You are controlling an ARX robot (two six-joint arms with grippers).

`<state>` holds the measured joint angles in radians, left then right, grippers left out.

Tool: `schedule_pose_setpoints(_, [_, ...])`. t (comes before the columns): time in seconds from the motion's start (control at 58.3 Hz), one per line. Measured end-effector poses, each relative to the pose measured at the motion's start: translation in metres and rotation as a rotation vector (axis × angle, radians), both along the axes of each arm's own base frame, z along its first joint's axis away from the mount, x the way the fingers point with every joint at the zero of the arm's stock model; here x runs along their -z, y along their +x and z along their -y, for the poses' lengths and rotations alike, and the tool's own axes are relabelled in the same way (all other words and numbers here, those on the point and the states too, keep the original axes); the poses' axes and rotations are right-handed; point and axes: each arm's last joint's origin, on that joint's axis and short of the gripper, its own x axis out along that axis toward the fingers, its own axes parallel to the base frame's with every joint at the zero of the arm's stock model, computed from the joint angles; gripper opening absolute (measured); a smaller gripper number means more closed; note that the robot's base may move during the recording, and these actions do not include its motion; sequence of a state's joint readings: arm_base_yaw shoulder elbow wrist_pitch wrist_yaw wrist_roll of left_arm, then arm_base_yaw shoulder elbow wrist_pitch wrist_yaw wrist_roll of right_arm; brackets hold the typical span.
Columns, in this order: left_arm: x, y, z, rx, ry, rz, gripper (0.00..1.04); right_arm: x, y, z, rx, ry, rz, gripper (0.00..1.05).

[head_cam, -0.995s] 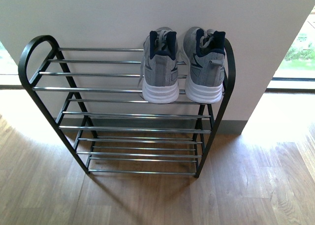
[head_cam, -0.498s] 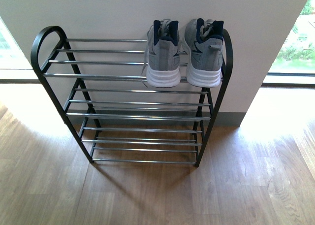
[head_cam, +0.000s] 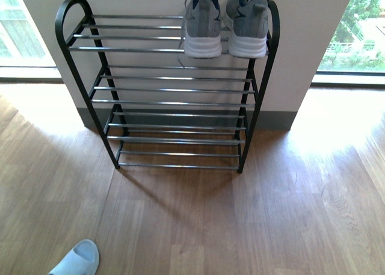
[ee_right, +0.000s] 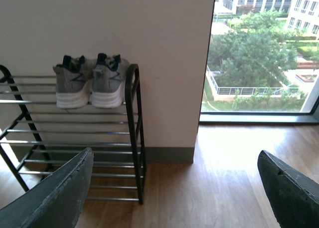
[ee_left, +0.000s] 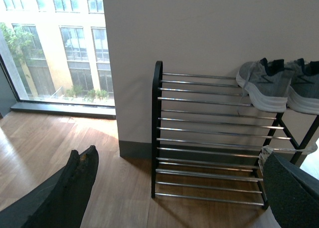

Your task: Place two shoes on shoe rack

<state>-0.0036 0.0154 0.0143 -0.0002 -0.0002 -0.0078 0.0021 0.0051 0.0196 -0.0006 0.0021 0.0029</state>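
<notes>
Over the last second the front view has drawn back from the shoe rack, which now shows smaller and higher up. Its top tier has climbed close to the upper border. The two shoes at the right end of that tier, seen whole before, are now cut off at their collars. Much more wooden floor lies open before the rack's front edge, and a pale blue slipper has come into sight on it, well apart from the rack. The windows on both sides show wider.
</notes>
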Motion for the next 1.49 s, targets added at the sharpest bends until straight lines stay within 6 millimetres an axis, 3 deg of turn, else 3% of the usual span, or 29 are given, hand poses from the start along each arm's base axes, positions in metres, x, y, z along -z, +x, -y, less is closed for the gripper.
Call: schedule_pose_setpoints(1.493, [0.0, 0.0, 0.0, 0.0, 0.0, 0.0, 0.95, -0.0001, -0.0001, 0.0001, 0.002, 0.0, 0.001, 0.96])
